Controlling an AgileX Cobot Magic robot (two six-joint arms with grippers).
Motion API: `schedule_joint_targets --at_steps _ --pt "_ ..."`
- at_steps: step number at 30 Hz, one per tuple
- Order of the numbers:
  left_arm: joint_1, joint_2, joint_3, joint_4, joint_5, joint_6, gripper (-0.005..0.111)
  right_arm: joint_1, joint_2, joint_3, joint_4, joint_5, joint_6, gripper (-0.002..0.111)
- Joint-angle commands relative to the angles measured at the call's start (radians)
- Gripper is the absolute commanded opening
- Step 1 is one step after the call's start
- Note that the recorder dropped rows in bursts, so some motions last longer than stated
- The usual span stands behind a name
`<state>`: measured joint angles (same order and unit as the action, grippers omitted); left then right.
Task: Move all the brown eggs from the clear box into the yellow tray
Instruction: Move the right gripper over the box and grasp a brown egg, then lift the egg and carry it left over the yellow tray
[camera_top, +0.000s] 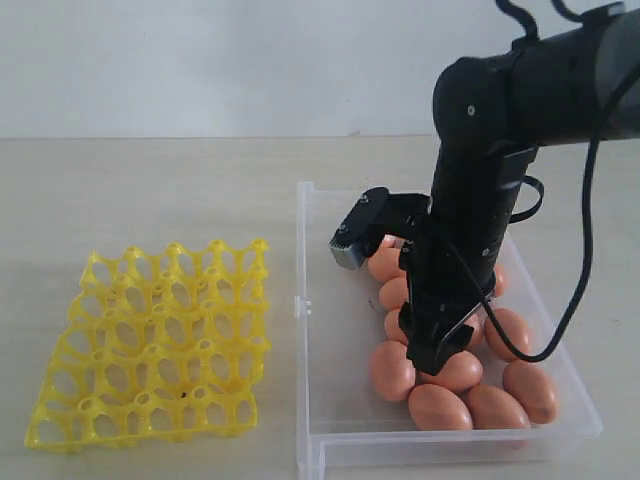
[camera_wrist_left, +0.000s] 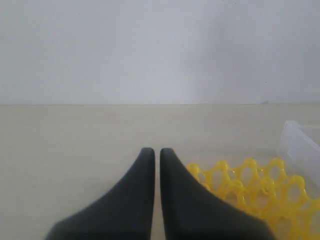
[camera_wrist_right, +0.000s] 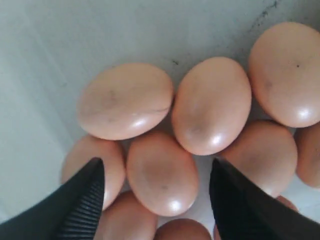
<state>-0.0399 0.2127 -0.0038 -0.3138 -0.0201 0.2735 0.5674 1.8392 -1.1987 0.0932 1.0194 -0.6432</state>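
Note:
Several brown eggs (camera_top: 438, 405) lie clustered in the right part of the clear box (camera_top: 340, 340). My right gripper (camera_top: 437, 352) hangs open just above them, pointing down. In the right wrist view its two fingers stand wide apart on either side of one egg (camera_wrist_right: 161, 172), with more eggs (camera_wrist_right: 126, 100) packed around it. The yellow tray (camera_top: 155, 345) sits empty on the table left of the box. My left gripper (camera_wrist_left: 156, 152) is shut with nothing in it, well above the table beside the yellow tray (camera_wrist_left: 260, 187); it is out of the exterior view.
A light wooden table (camera_top: 150, 190) carries everything, with a white wall behind. The box's left end (camera_top: 335, 300) holds no eggs. A corner of the clear box (camera_wrist_left: 300, 145) shows in the left wrist view. A black cable (camera_top: 580, 270) loops off the right arm.

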Motion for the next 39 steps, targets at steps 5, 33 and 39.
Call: schedule_joint_targets --at_steps 5,33,39 --pt "-0.005 0.003 0.004 -0.005 -0.01 0.005 0.004 0.001 0.039 -0.001 -0.047 -0.156 -0.021 0.055" --pt "-0.005 0.003 0.004 -0.005 -0.01 0.005 0.004 0.001 0.129 -0.001 0.051 -0.253 -0.043 0.02" --pt "-0.005 0.003 0.004 -0.005 -0.01 0.005 0.004 0.001 0.129 0.001 0.078 -0.324 0.037 0.0"
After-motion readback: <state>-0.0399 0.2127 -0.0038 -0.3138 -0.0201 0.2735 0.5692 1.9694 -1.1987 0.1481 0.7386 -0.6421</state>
